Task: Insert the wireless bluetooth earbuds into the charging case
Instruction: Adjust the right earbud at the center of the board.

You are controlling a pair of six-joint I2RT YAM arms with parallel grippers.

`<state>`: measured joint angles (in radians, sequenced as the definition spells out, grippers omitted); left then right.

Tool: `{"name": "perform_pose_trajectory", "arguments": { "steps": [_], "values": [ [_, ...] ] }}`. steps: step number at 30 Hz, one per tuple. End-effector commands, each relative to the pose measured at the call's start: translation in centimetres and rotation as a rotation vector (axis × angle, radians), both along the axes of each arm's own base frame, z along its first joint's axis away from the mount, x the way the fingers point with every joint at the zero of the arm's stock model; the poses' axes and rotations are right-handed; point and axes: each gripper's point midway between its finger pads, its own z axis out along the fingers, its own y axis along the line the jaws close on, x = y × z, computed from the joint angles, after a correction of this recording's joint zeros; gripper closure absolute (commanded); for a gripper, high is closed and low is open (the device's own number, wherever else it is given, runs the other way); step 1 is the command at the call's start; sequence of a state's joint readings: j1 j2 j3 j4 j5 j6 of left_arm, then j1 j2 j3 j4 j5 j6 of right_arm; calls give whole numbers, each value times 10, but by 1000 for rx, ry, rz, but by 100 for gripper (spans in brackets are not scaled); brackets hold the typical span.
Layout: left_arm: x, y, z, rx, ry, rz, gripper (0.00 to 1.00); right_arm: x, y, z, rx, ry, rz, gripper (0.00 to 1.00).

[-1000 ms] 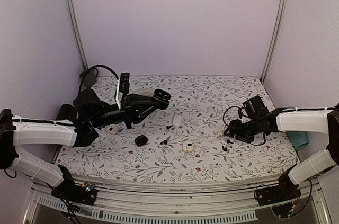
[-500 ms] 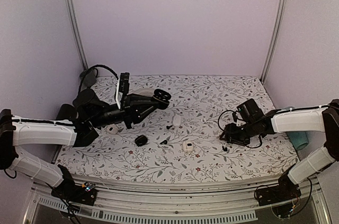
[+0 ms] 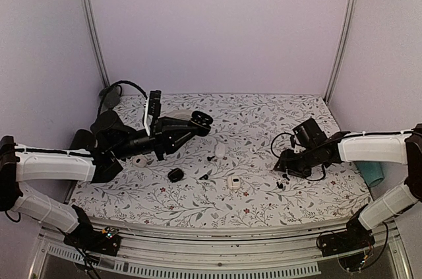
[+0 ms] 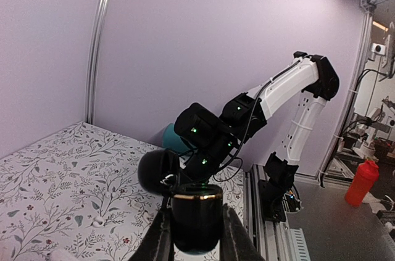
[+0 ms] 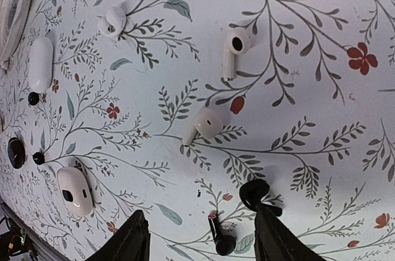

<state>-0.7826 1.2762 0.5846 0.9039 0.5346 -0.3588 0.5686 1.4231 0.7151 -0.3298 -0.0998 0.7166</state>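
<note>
Black and glossy, the wireless bluetooth earbuds (image 5: 221, 241) lie on the flowered table (image 5: 321, 88) beneath my right hand (image 5: 202, 241). One lies between my fingers with its stem toward 11 o'clock. The second earbud (image 5: 255, 192) is at about 1 o'clock from it, just beside my right finger. That hand is half open and holds nothing. My left hand (image 4: 196, 236) is closed tight on the charging case (image 4: 196, 211), lid tipped back, raised off the table toward 10 o'clock in the overhead view. To pick well, I judge I should shift slightly toward 3 o'clock so the first bud sits centred. Then I should drop straight down, pinch the body rather than the thin stem, and close slowly, since so slick a thing could squirt out. The white earbuds (image 5: 233, 48) at 12 o'clock are not mine to take
</note>
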Motion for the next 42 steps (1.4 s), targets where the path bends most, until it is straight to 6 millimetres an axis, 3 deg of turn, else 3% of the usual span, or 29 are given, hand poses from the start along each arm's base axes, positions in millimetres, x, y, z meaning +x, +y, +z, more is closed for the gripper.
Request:
{"name": "perform_pose_trajectory", "arguments": {
  "steps": [1,7,14,19,26,36,42],
  "values": [
    [-2,3,14,-31,-34,-3,100,9,-9,4,-85,-26,-4,44],
    [-2,3,12,-25,-35,-1,100,14,-19,4,-191,-48,49,55],
    [-1,1,13,-26,-35,-7,100,19,-10,2,-255,-46,211,61],
    [-2,1,14,-23,-40,-12,100,19,-11,-8,-312,-27,288,59],
    [-2,1,15,-14,-46,-10,100,8,-19,-23,-320,21,251,47],
    [-1,-1,16,-16,-46,-14,100,-9,-7,-32,-202,99,170,49],
    [-1,0,14,-15,-41,-13,100,-11,5,-28,-142,112,157,50]
  ]
}}
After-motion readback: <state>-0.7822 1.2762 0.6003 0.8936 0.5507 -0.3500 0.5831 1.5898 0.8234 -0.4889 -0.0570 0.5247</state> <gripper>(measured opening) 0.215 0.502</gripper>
